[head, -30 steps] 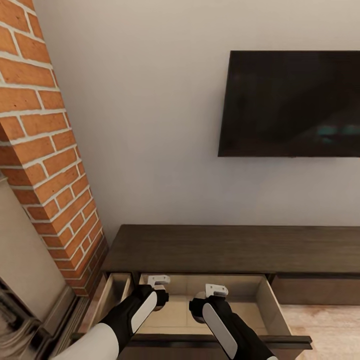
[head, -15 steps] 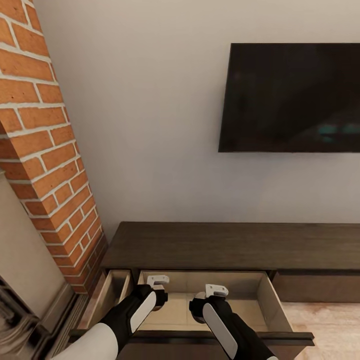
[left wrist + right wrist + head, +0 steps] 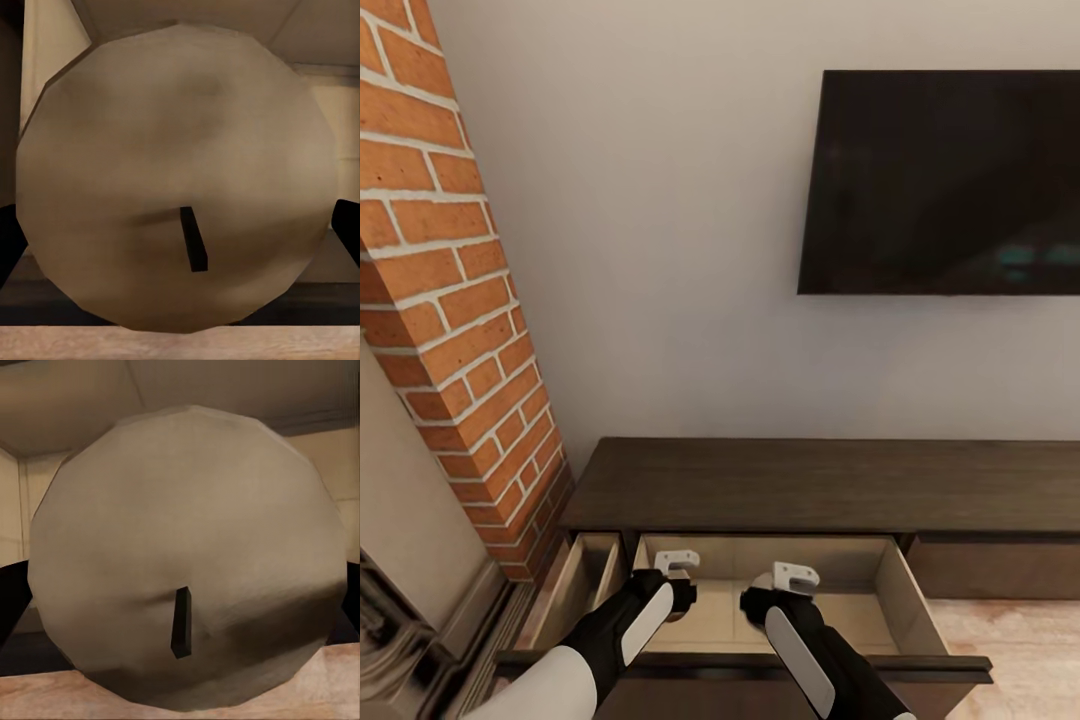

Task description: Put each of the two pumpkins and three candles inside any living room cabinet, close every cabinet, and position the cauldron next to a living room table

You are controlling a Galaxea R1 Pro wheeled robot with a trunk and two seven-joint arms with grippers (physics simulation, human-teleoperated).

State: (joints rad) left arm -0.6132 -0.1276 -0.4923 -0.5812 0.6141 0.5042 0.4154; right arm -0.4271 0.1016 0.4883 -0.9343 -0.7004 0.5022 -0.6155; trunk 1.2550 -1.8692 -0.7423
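Candles (image 3: pixel 172 187) still gripped; camera tilted downward.

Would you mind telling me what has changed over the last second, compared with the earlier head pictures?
Only the camera: the view tilted slightly, so the television sits higher in the picture. Both grippers, left and right, stay over the open drawer, each still holding a candle, left and right.

Beige candle (image 3: pixel 172 187), second candle (image 3: pixel 187 555), cabinet (image 3: pixel 800 485) drawer open
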